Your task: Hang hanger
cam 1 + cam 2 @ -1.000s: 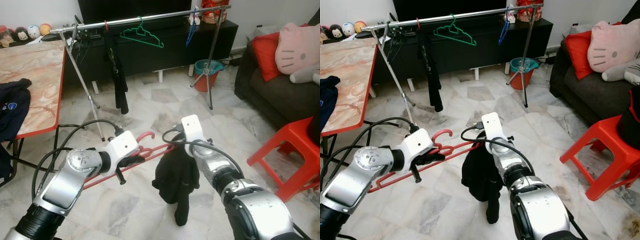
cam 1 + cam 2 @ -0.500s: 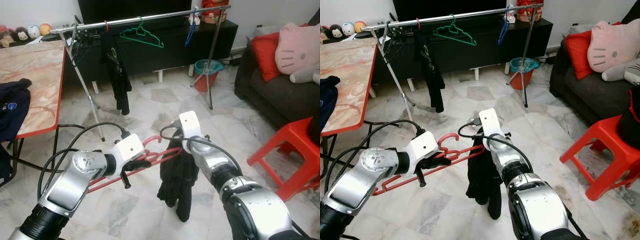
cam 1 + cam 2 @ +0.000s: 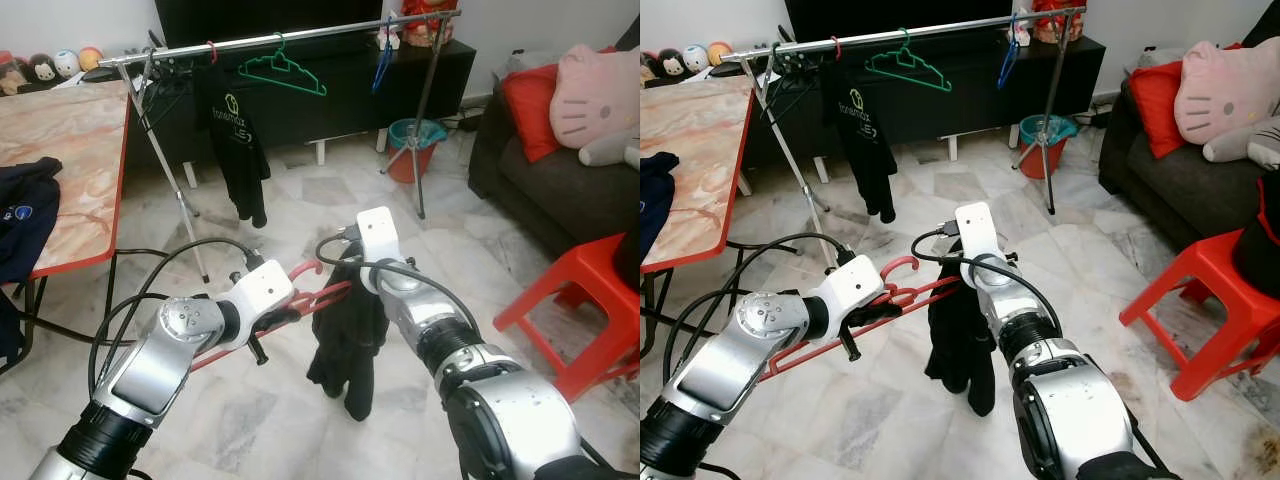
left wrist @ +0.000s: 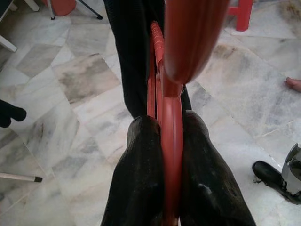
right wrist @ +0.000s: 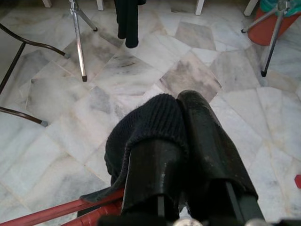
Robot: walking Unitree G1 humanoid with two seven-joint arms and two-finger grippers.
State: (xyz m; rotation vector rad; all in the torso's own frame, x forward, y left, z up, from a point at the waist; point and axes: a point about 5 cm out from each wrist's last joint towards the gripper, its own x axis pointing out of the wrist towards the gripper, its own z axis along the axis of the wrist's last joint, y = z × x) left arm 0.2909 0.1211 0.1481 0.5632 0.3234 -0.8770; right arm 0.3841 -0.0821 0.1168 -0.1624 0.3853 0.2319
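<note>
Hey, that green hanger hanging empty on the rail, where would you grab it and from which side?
Grip the green hanger at its sloped shoulder bar just below the hook, coming from the front, the robot's side. It hangs free on the rail, bare of clothes, and its thin bars suit a two-finger pinch. The black shirt hangs to its left, so approaching straight on or slightly from the right likely avoids it.

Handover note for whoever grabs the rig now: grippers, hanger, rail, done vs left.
Left gripper: shut on the red hanger, held low in front of the robot.
Right gripper: shut on the black garment that drapes from the hanger's far end.
Rail: across the room by the TV cabinet, already carrying a black shirt, a green hanger and a blue hanger.
Done: hanger picked up with garment on its far end only.
Left: get the garment onto the other end, approach the rail, hook the hanger over it, release both.
</note>
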